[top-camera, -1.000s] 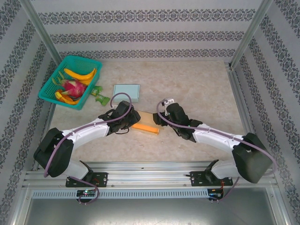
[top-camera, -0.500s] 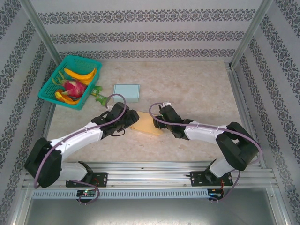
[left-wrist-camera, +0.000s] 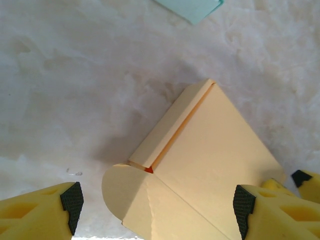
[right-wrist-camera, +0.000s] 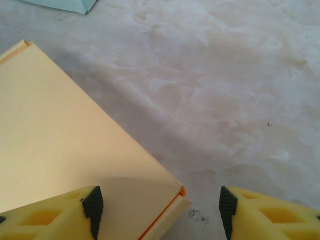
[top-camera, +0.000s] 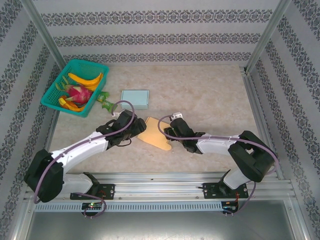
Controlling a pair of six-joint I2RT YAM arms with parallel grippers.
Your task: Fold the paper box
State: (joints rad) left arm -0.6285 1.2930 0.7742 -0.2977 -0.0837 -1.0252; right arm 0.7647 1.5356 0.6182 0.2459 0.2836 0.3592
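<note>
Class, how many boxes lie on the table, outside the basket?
2: the yellow box in the middle, and a pale blue box behind it, near the basket. None seems hidden.

Left arm (top-camera: 82, 146) and right arm (top-camera: 215, 144), white link shells, black joint housings, looped purple cables (top-camera: 123, 101), yellow fingers (left-wrist-camera: 280, 210), black ribbed pads (left-wrist-camera: 72, 200).

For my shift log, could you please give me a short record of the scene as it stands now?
paper box: tan, lying flat on the table between the two arms, a rounded flap at one end
left gripper: jaws open, over the flap end of the box
right gripper: jaws open, over a corner of the box
basket: teal, far left, holding bananas and a dragon fruit
pale blue box: closed, beyond the tan box
</note>
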